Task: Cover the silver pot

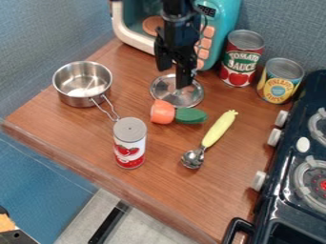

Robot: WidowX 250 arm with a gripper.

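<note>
Free lane between pot and lid; can beside handle.

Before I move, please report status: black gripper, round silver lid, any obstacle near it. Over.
Gripper open, above lid. Lid on brown wooden counter, silver metal pot uncovered. Orange-and-green toy vegetable at lid's near edge, may catch.
</note>
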